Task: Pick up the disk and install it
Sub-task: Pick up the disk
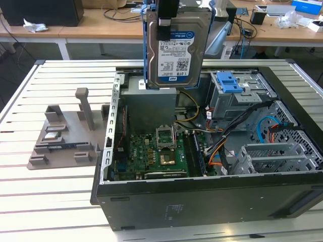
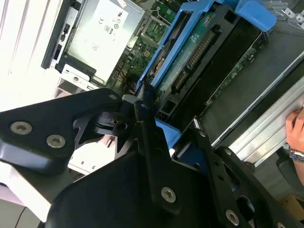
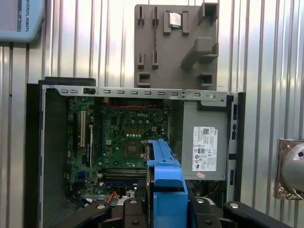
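Note:
The disk hangs upright in the air above the open computer case, over its back half. It is a silver drive with a white-and-blue label facing the camera and blue side rails. My gripper comes down from above and is shut on the disk's upper part. In the second wrist view the disk shows its green circuit side and blue rails, held between my black fingers. In the first wrist view the disk's blue rail points down toward the case's inside.
Inside the case are a green motherboard, a grey power-supply box, a drive cage with a blue latch and loose cables. A grey fixture plate lies at the exterior view's left. A person's hand rests near the case.

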Robot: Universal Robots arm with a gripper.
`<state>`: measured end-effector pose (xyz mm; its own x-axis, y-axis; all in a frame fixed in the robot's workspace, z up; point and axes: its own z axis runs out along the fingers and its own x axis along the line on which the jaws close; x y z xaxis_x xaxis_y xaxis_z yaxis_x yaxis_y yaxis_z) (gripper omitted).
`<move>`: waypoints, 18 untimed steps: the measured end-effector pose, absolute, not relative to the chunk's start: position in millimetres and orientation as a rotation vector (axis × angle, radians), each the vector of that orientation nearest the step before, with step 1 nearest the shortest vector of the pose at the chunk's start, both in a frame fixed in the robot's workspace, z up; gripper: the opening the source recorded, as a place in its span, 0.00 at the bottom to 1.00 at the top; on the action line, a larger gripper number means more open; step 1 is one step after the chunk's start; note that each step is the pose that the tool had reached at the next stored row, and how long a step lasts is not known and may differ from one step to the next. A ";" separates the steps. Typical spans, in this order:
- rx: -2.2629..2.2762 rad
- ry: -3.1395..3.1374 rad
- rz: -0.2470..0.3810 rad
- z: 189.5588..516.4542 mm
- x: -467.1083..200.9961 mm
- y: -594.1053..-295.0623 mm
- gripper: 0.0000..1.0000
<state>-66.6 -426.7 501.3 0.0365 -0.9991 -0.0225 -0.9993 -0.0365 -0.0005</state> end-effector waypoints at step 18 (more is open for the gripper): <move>-2.250 2.169 0.025 500.3 -62.7 -461.1 0.37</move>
